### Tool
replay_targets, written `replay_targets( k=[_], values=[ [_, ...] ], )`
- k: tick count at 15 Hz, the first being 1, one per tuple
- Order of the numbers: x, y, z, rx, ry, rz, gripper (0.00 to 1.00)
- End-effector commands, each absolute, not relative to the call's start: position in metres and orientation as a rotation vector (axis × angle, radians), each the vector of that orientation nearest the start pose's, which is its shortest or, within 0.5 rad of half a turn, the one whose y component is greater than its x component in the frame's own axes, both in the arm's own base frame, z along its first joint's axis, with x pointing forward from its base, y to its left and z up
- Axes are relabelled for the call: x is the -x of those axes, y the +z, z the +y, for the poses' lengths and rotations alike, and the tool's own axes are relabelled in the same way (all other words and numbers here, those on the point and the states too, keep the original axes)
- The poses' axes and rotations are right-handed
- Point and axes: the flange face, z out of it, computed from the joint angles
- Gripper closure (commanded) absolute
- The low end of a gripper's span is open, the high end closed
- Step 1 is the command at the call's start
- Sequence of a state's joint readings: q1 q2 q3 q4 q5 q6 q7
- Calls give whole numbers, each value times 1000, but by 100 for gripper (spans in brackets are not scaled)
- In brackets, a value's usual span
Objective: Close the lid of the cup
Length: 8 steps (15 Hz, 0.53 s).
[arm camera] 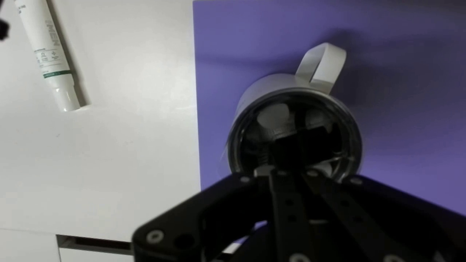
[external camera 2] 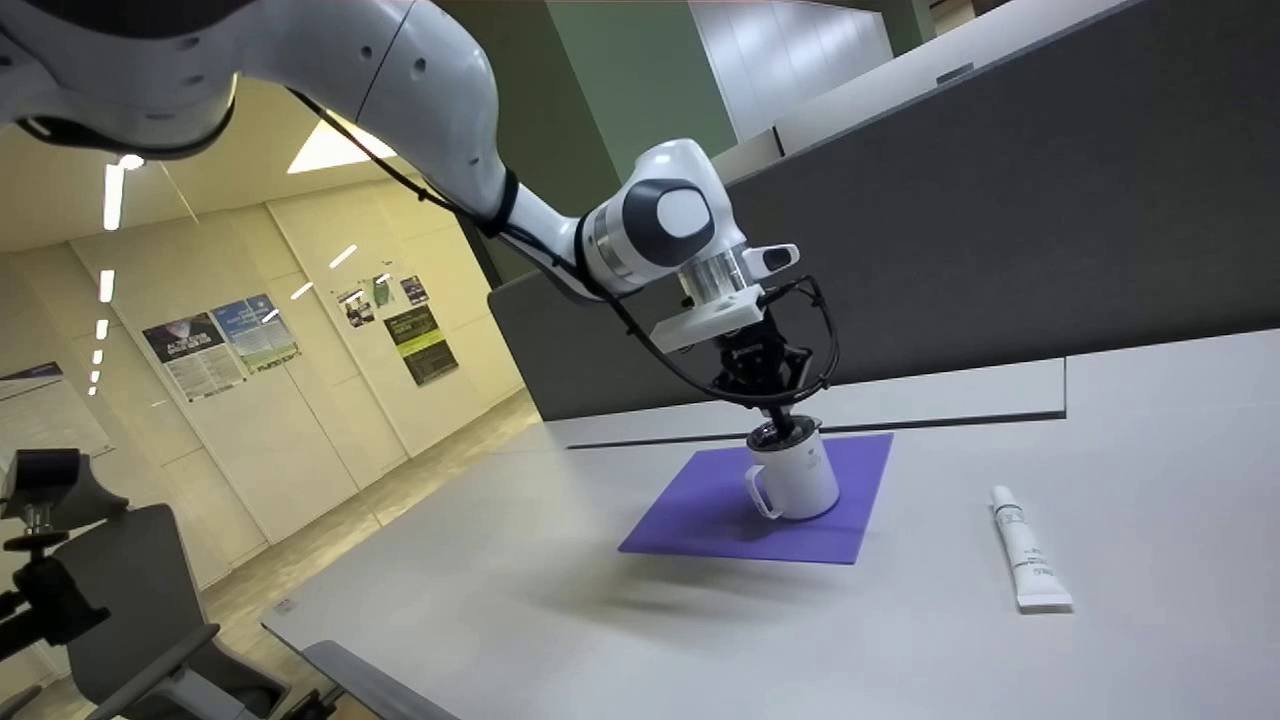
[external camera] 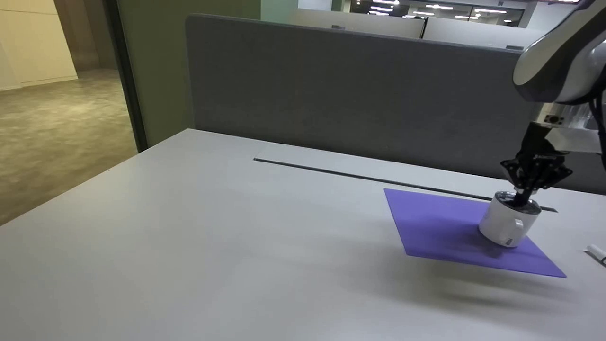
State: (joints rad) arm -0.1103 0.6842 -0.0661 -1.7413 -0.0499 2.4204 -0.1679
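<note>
The white cup (external camera: 501, 226) stands on the purple mat (external camera: 433, 229), its handle at the side. In the wrist view the cup (arm camera: 271, 84) sits right of the mat's edge. The dark, glossy, see-through lid (arm camera: 275, 116) lies over the cup's mouth; it also shows in an exterior view (external camera 2: 765, 436). My gripper (arm camera: 300, 149) points down with its fingers together, and the black fingertips meet the lid's top near its middle. The fingertips (external camera: 522, 198) hide part of the lid, so I cannot tell whether it is fully seated or whether a small tab is between them.
A white tube (external camera 2: 1028, 560) lies on the table beside the mat; it also shows in the wrist view (arm camera: 51, 54). A grey partition (external camera: 331, 90) stands along the table's back edge. A dark slot (external camera: 360, 177) runs along the table behind the mat.
</note>
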Motion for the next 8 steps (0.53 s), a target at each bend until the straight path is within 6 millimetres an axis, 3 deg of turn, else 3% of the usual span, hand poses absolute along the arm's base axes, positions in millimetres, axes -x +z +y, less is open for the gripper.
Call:
replay_targets(
  k=[1, 8],
  values=[
    [-663, 183, -112, 3219, 31, -44, 100],
    [-661, 177, -99, 3174, 120, -70, 100]
  ],
)
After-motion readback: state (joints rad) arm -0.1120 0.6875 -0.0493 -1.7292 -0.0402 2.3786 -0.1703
